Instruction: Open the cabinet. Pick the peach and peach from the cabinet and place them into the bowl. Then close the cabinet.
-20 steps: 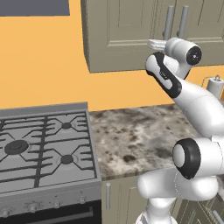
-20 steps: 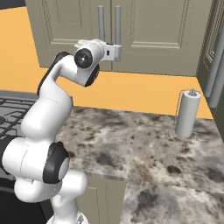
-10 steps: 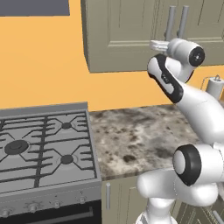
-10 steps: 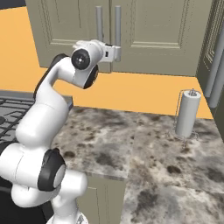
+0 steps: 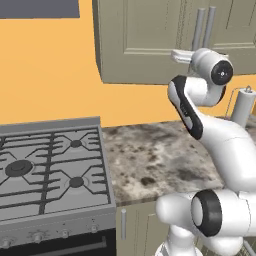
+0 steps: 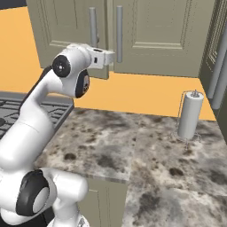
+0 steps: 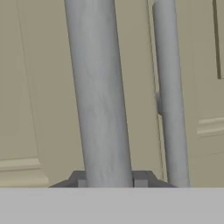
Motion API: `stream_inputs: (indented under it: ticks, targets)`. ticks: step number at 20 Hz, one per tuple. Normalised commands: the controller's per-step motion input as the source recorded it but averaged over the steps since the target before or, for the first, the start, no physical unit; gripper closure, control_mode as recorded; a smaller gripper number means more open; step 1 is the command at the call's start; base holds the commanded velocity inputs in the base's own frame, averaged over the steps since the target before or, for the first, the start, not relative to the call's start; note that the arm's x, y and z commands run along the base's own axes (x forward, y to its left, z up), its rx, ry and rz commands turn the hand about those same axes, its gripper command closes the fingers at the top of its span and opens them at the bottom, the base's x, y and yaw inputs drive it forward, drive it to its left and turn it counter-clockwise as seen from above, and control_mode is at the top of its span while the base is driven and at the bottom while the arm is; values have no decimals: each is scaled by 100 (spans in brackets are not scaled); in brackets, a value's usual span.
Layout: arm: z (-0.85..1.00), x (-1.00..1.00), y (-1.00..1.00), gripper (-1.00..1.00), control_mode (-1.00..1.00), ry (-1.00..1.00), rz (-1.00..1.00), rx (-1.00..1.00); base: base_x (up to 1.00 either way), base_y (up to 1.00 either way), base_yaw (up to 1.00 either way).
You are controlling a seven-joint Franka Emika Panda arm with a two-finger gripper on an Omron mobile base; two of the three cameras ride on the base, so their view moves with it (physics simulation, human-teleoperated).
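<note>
Your two-finger gripper [image 7: 107,180] is clamped on the left door's long grey bar handle [image 7: 99,92] of the olive-grey upper cabinet [image 6: 146,35]; pull off-arc and the fingers may slip off.

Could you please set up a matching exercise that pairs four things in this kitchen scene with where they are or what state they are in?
Things:
1. cabinet
2. paper towel roll
3. stove
4. gripper

Places or states:
A. left of the marbled counter
B. closed around the left door's bar handle
C. upright on the counter, off to the right
D. on the wall above the counter, with the bar handle of its left door in a grip

Pairs: 1-D, 2-C, 3-A, 4-B
</note>
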Motion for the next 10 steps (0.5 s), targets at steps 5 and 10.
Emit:
stream_inputs:
  ticks: [5, 10]
  targets:
    - [65, -83, 23, 100, -100, 0, -15, 2, 0, 0, 0]
    - [67, -87, 30, 100, -100, 0, -16, 2, 0, 0, 0]
